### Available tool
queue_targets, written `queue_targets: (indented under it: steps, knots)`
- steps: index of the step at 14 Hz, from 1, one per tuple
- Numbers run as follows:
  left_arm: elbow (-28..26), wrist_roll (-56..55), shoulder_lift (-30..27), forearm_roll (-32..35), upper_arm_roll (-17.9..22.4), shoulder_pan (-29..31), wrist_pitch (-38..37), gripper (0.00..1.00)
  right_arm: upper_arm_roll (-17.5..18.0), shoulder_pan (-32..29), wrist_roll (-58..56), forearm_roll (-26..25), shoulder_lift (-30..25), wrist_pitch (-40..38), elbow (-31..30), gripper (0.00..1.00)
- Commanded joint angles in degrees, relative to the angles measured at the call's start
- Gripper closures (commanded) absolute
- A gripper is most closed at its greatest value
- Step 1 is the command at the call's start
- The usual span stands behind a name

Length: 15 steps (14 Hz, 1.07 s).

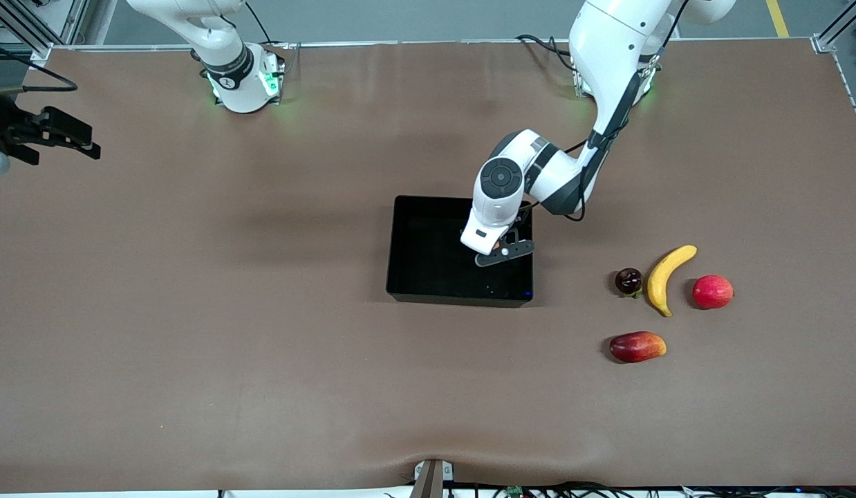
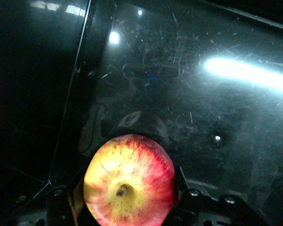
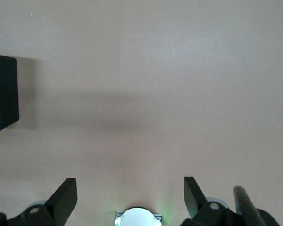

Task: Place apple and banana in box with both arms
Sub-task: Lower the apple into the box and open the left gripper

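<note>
Two claws: the left claw (image 2: 127,207) grips the apple (image 2: 129,181) over the box (image 1: 428,277). The banana (image 1: 666,277) lies on the counter (image 1: 262,346) toward the left arm's end. The right claw (image 3: 130,195) waits spread apart.

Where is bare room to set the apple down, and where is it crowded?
The box floor shows bare under the left gripper holding the apple. Crowded toward the left arm's end: banana, pinkish-red fruit, dark fruit, elongated fruit.
</note>
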Motion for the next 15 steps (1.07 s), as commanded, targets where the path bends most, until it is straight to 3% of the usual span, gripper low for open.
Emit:
queue_targets:
  steps: [1,5,7,8,13,15]
  knots:
    - [-2.59,-2.90,-1.10,0.41,0.66,-1.21,2.73,1.00,1.88,-2.17,-0.81,-0.77,-0.76,0.43,1.04,0.00]
    - [-3.56,-3.08,-1.44,0.41,0.66,-1.48,3.08,1.00,1.88,-3.22,-0.72,-0.68,-0.76,0.52,1.31,0.00]
    - [-3.56,-3.34,-1.53,0.41,0.66,-1.21,3.08,0.39,1.88,-3.93,-0.81,-0.50,-0.76,0.25,1.66,0.00]
    - [-3.48,-3.34,-1.80,0.41,0.66,-1.30,2.82,0.02,1.71,-3.93,-0.81,-0.59,-0.76,0.34,1.48,0.00]
    - [-2.69,-2.73,-4.42,2.59,0.84,-1.39,-0.16,0.00,1.44,-1.83,-0.81,-1.38,-0.76,0.69,1.83,0.00]
    - [0.37,-2.55,-6.01,4.88,0.66,-0.95,-6.46,0.00,1.35,-1.73,-0.81,-0.95,-0.76,0.78,1.83,0.00]
